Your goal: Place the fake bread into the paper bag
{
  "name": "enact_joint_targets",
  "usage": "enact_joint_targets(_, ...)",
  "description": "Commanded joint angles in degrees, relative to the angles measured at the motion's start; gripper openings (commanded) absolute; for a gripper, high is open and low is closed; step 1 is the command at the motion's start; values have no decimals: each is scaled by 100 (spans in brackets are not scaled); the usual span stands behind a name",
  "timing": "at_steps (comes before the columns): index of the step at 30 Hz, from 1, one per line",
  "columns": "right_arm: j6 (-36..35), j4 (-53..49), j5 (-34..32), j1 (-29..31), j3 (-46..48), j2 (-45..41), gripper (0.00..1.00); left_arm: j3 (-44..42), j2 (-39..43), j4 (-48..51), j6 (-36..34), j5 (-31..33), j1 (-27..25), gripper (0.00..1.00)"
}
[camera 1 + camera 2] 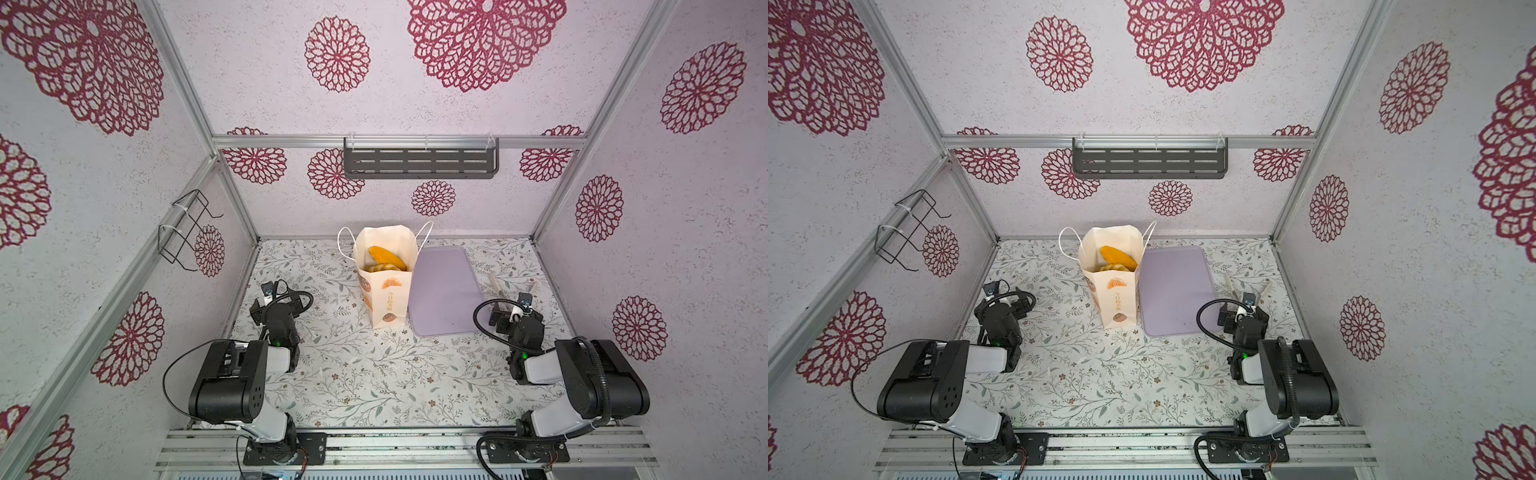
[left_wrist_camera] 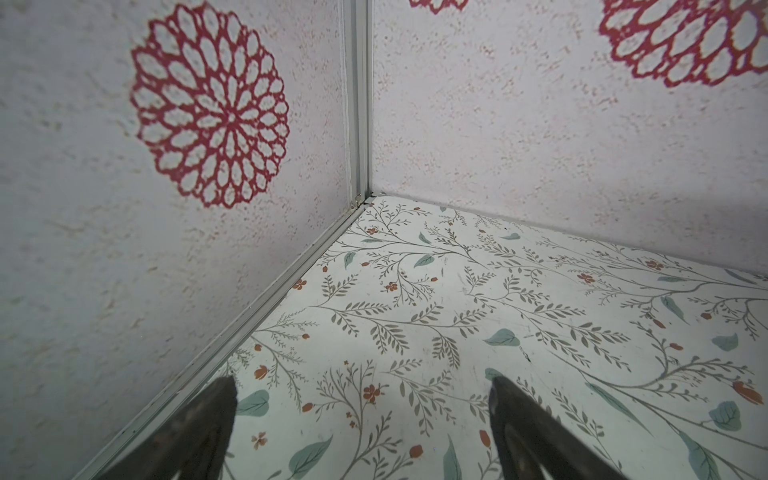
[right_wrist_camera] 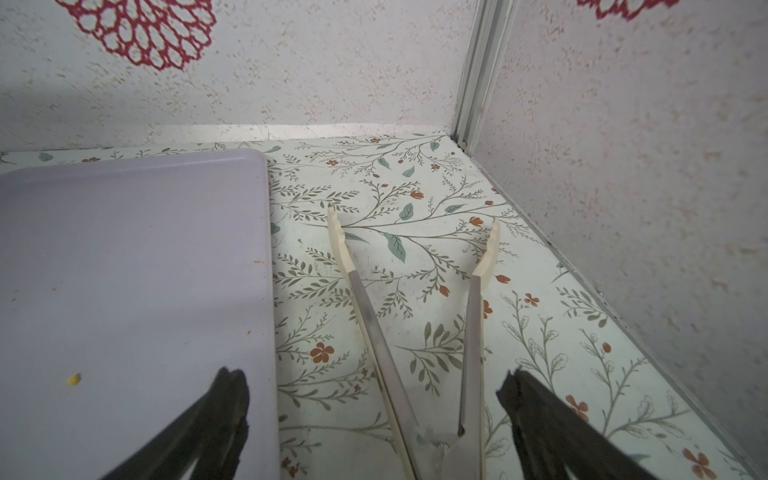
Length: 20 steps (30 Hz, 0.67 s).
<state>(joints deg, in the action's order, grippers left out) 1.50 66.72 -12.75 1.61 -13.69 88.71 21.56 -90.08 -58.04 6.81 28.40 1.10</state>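
Both top views show the two arms folded low at the near side of the table [image 1: 353,374], elbows raised and wrists pointing toward the far wall. The left gripper [image 2: 361,386] sits by the left wall, its dark, rough-edged fingers spread wide over bare floral-printed tabletop, holding nothing. The right gripper [image 3: 372,376] is just as wide and empty. Between its fingers lie tongs [image 3: 365,307], metal blades with cream tips, splayed in a V flat on the table just beside the lilac tray [image 3: 124,270], a smooth flat rectangle with rounded corners and a few crumbs. The paper bag [image 1: 386,299] stands upright just beside the tray's left edge, cream with orange bread prints and white cord handles, mouth open. Glossy golden fake bread [image 1: 386,257] is piled inside it
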Motion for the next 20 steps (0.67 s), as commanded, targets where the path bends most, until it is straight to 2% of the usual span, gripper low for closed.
enact_joint_targets(1,-35,175,21,15,-108,-68,99,-50,-62,-203,-103,77,-31,97)
enact_joint_targets(20,-29,175,19,15,-110,-73,99,-67,-49,-187,-118,-37,9,97)
